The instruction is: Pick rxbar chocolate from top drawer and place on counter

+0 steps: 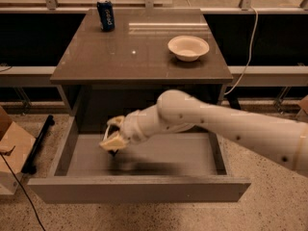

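The top drawer (pixel 139 189) is pulled wide open, showing its grey floor. My gripper (pixel 113 147) hangs over the left part of the drawer, a little above the floor, with the arm reaching in from the right. It is shut on the rxbar chocolate (pixel 114 152), of which only a small dark end shows beneath the pale fingers (pixel 110 141). No other bar lies in the drawer. The glossy grey-brown counter (pixel 134 61) is above and behind the gripper.
A blue soda can (pixel 106 14) stands at the counter's back left and a white bowl (pixel 188 47) at its right. A cardboard box (pixel 10 148) and a black bar (pixel 38 141) lie on the floor at left. A cable (pixel 246 52) hangs at right.
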Robot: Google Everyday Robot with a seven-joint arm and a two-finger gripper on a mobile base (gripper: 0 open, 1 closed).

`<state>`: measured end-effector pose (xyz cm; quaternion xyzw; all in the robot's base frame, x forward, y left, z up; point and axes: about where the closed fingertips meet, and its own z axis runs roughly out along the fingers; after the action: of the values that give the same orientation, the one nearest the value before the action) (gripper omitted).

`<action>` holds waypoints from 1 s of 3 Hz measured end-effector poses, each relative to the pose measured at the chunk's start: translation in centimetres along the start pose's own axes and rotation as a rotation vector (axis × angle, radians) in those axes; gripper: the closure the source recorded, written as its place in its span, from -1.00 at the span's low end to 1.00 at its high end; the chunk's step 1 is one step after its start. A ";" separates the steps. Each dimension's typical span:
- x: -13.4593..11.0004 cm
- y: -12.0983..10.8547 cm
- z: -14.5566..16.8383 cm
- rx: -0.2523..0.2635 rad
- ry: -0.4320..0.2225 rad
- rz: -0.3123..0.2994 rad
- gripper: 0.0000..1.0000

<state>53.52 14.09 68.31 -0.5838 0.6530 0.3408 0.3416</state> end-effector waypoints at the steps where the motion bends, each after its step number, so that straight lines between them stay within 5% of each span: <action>1: -5.7 -1.5 -8.9 0.056 -0.091 -0.107 1.00; 2: -11.3 -2.7 -16.2 0.098 -0.142 -0.206 1.00; 3: -15.7 -5.7 -20.8 0.192 -0.097 -0.228 1.00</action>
<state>59.50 4.38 92.45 -0.6016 0.5948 0.2636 0.4634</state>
